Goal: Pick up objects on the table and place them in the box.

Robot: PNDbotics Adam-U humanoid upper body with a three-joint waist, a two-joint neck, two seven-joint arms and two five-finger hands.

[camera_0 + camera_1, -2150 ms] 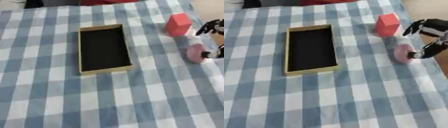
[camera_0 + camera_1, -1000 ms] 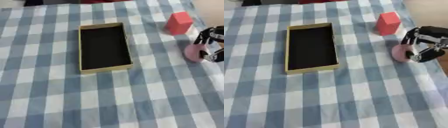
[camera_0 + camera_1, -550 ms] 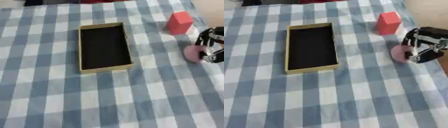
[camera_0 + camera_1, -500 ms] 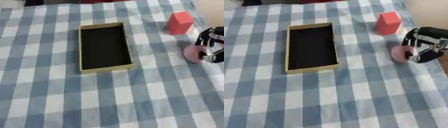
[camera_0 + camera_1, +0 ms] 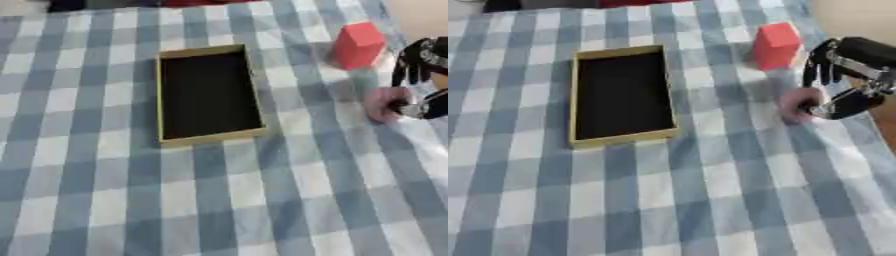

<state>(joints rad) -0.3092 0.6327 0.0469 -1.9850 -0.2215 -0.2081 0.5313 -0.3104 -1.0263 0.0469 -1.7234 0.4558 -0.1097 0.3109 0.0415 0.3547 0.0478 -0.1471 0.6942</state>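
A small pink round object point(image 5: 796, 104) lies on the blue-and-white checked cloth at the right. My right hand point(image 5: 857, 54) comes in from the right edge and arches over it, fingers curled down on its far side and thumb against its near side. A red block point(image 5: 775, 45) stands upright just beyond the hand. The box point(image 5: 623, 137), gold-rimmed with a black inside, lies left of centre with nothing in it. My left hand shows in neither view.
The table's right edge runs close behind my right hand, with floor beyond it. Dark and red shapes sit along the far edge. The checked cloth point(image 5: 667, 200) covers the whole near half of the table.
My right hand has come left to the pink object and its fingers have curled in around it. The box and the red block stay put.
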